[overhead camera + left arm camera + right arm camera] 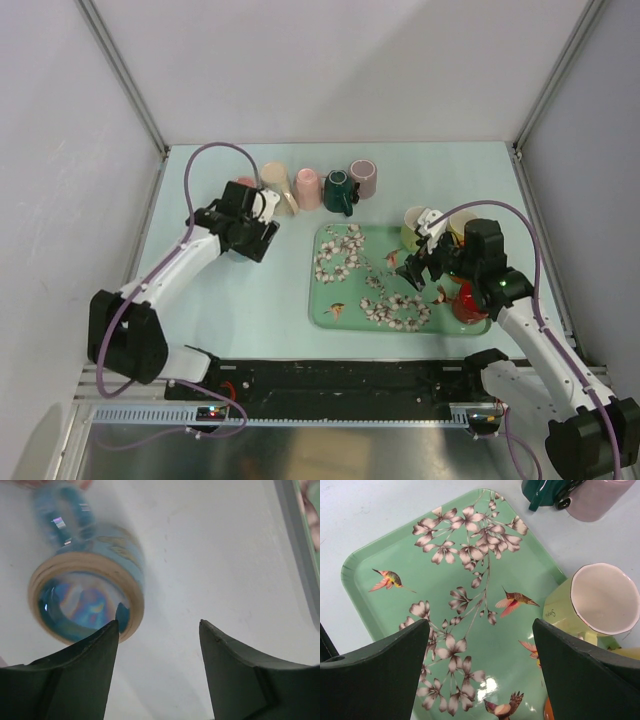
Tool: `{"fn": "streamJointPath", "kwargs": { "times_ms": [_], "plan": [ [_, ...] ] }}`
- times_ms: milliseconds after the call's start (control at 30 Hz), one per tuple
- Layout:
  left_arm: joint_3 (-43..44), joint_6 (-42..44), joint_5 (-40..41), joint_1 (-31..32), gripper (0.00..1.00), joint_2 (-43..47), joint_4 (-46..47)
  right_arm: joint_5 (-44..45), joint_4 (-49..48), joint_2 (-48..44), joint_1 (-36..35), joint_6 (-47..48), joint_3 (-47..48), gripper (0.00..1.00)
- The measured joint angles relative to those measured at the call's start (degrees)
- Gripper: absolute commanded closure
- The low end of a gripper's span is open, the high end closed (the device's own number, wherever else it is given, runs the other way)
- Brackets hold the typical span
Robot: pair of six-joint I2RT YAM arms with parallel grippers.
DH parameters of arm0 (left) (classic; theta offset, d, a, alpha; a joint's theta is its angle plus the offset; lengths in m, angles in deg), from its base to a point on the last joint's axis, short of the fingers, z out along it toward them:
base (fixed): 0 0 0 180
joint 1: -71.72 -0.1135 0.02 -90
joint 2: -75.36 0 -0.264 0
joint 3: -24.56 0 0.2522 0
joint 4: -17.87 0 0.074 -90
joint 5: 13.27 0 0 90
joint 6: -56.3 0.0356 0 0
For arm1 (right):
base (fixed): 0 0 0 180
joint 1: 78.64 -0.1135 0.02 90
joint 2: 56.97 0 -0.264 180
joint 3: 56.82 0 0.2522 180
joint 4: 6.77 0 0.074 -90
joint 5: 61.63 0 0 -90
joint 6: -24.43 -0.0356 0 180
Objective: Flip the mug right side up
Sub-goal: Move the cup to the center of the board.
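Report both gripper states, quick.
Left gripper: open, holding nothing; blue mug just beside one finger.
Right gripper: open, empty, over the tray.

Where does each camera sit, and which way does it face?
Top: above and behind the bases, looking down at the table; left arm and right arm show.
Left wrist: looking down at the base of a blue mug; open left pincer shows.
Right wrist: looking down at the tray and a yellow cup; open right pincer shows.
Shared: top and right wrist both show the tray.
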Motion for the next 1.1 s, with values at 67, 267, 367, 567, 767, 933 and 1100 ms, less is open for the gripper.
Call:
{"fn": "streamJointPath", "kwargs": {
  "times_ms": [67, 267, 367, 567, 767, 933, 1100],
  "plan": [
    [-1.27, -0.02, -0.22, 0.98, 0.26, 1.77, -1.33, -0.02, -0.02, 0.04, -0.20, 0.00, 0.00, 0.10],
    [-1.33, -1.05, 4.17, 1.53, 0.16, 2.62, -6.16, -0.09, -0.13, 0.39, -0.46, -0.22, 0.00, 0.10],
    [1.60, -2.34, 6.80, 0.15, 0.15, 1.27, -7.45, -0.15, -0.17, 0.46, -0.48, -0.37, 0.02, 0.10],
    [6.73, -4.11, 8.66, -2.84, 0.15, -3.61, -7.15, -0.15, -0.13, 0.55, -0.46, -0.39, 0.00, 0.11],
    [8.61, -5.55, 10.93, -3.78, 0.01, -4.87, -7.65, -0.22, 0.46, 0.20, 0.92, -0.98, 0.00, 0.11],
    [12.26, -7.15, 13.18, -6.51, 0.00, -5.22, -7.82, -0.39, 0.72, -0.13, 2.38, -1.88, 0.00, 0.11],
    [19.39, -8.20, 12.98, -12.13, 0.00, -10.23, -7.85, -0.44, 0.72, -0.13, 2.84, -2.71, 0.00, 0.11]
  ]
}}
